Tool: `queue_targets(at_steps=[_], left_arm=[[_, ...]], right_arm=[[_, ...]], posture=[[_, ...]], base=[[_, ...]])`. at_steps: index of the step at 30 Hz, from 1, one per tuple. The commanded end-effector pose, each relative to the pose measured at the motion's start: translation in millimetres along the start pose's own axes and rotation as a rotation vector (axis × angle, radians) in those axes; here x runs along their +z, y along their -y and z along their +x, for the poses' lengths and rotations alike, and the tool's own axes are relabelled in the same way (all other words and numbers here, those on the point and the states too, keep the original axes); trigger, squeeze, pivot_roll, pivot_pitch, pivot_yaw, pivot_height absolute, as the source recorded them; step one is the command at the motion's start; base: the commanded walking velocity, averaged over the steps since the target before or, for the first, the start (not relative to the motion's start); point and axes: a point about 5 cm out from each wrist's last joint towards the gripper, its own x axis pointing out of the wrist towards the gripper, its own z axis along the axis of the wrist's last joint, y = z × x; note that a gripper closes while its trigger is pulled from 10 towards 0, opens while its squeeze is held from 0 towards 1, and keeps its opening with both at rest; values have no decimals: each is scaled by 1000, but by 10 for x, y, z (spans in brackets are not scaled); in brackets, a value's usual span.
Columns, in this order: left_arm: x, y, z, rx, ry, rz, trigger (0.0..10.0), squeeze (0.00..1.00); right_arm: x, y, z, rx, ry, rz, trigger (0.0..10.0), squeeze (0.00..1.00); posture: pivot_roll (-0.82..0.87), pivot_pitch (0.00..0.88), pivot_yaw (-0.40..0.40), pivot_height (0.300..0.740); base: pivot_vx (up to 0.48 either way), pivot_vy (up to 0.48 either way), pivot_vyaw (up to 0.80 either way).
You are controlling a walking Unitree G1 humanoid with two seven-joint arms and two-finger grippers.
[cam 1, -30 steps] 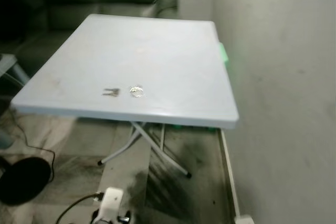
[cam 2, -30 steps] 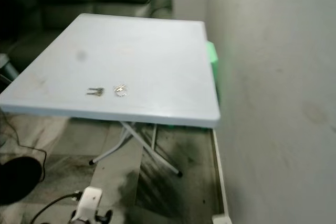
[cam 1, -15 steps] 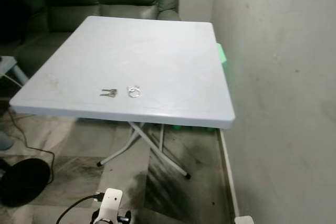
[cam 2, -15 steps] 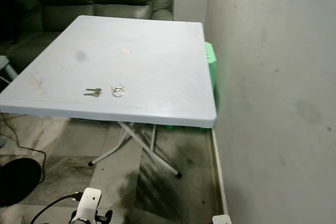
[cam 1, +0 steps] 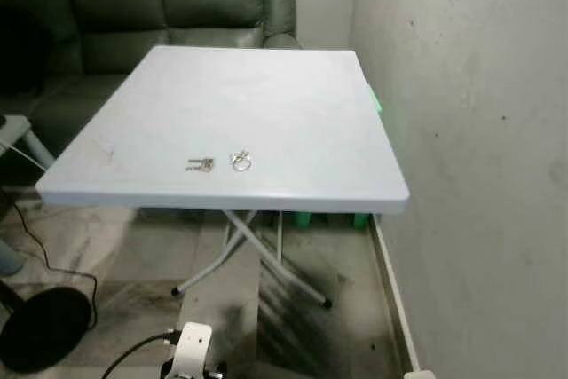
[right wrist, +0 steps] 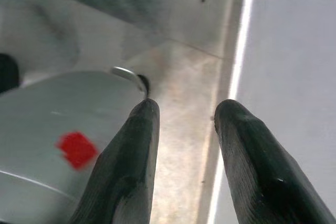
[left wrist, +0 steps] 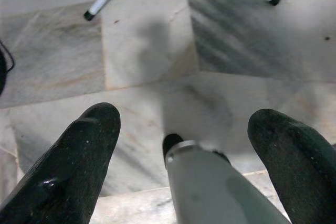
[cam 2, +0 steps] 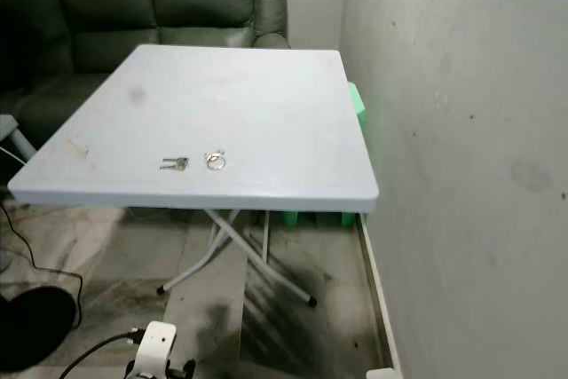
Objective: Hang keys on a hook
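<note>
A small bunch of keys (cam 1: 200,164) lies flat on the white folding table (cam 1: 293,104), close to its near edge. A silver key ring (cam 1: 240,161) lies just to the right of the keys. My left gripper (left wrist: 182,115) hangs low over the marble floor, open, its black fingers (left wrist: 84,150) far apart with nothing between them. My right gripper (right wrist: 187,109) also hangs down by the wall's base, open with a narrower gap and nothing in it.
A bare grey wall (cam 1: 479,130) runs along the table's right side. A dark green sofa (cam 1: 133,6) stands behind the table. A green plastic thing (cam 2: 357,104) sits between table and wall. A black round object (cam 1: 44,326) and a cable lie on the floor at left.
The camera has moved, so the table sits lower and more to the right in the picture and more of the sofa shows. The keys and ring lie where they were.
</note>
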Motion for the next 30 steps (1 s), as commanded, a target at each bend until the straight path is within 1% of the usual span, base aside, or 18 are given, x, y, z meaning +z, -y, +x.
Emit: queue_targets(at_steps=[1,30], left_arm=[[9,-104,-7,26,3,10,10000,0],[-32,-108,-18,26,-4,19,10000,0]], right_arm=[[46,-68,14,18,11,-2,10000,0],[-30,-62,-4,24,-8,-13,10000,0]], posture=[[-22,0,-20,740],[-17,0,-26,740]], base=[[0,472,0],[0,473,0]])
